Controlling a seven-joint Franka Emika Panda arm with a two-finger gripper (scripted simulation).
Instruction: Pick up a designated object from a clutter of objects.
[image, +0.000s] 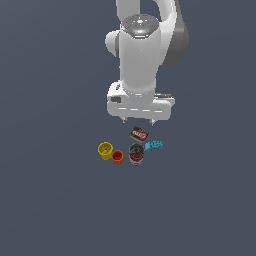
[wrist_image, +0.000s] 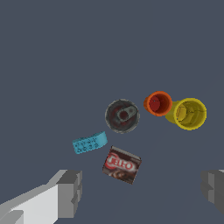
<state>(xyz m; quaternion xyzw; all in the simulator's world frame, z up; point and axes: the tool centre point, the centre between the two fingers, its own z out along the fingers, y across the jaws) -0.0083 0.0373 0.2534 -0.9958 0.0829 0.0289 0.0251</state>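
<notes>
Currently: gripper above clutter, holding nothing

Gripper (image: 138, 120) fingers spread wide, nothing between them. Teal-blue block (wrist_image: 89, 143) lies flat, just beside the dark can (wrist_image: 122, 115) and Jell-O box (wrist_image: 122, 165). Orange cup (wrist_image: 158, 103) touches yellow cup (wrist_image: 188, 113).

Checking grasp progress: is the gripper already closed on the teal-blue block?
No. In the wrist view the gripper is open and empty, and the teal-blue block lies apart from its fingers.

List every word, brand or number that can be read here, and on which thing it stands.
"JELL-O": white letters on the dark red box.
Can: no readable text on its lid.
Blue block: no text, only bumps.
Cups: no text.
</notes>
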